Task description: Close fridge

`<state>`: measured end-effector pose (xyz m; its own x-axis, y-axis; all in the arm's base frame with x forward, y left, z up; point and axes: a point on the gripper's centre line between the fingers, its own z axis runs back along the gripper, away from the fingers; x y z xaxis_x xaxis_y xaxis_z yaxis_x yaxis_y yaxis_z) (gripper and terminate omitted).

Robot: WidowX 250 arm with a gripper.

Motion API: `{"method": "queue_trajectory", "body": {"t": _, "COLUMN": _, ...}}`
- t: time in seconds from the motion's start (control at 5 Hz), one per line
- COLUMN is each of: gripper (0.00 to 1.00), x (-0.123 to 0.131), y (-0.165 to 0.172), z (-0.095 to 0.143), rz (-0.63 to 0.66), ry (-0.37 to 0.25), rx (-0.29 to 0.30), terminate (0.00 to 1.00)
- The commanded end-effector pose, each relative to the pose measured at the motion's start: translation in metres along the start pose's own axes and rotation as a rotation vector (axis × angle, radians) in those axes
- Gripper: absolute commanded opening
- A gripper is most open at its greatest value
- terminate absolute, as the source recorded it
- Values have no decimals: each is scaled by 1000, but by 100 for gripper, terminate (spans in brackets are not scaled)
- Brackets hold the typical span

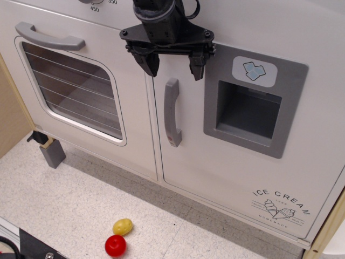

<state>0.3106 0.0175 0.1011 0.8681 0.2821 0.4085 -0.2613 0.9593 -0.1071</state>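
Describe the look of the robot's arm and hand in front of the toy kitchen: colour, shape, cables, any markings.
The arm is black throughout, a rounded cylindrical body widening into a flat crossbar. From the crossbar hang the hand's two short, blocky black fingers, tapering toward their tips. Small screw heads dot the crossbar ends. A black cable loops beside the wrist. No lettering or markings show.
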Motion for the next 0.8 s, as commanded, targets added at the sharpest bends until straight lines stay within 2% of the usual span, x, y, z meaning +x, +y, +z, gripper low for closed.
{"method": "queue_trajectory", "body": {"t": 0.0, "gripper": 100, "x": -23, "y": 10, "z": 32, "rz": -44, "ry": 15, "rx": -11, "terminate": 0}}
{"method": "queue_trajectory", "body": {"t": 0.2, "gripper": 100, "x": -36, "y": 13, "z": 35, "rz": -80, "ry": 28, "rx": -4, "terminate": 0}}
{"method": "queue_trajectory", "body": {"t": 0.4, "gripper": 100, "x": -36, "y": 13, "z": 35, "rz": -80, "ry": 28, "rx": -4, "terminate": 0}}
{"method": "queue_trajectory", "body": {"t": 0.6, "gripper": 100, "x": -36, "y": 13, "z": 35, "rz": -80, "ry": 28, "rx": -4, "terminate": 100}}
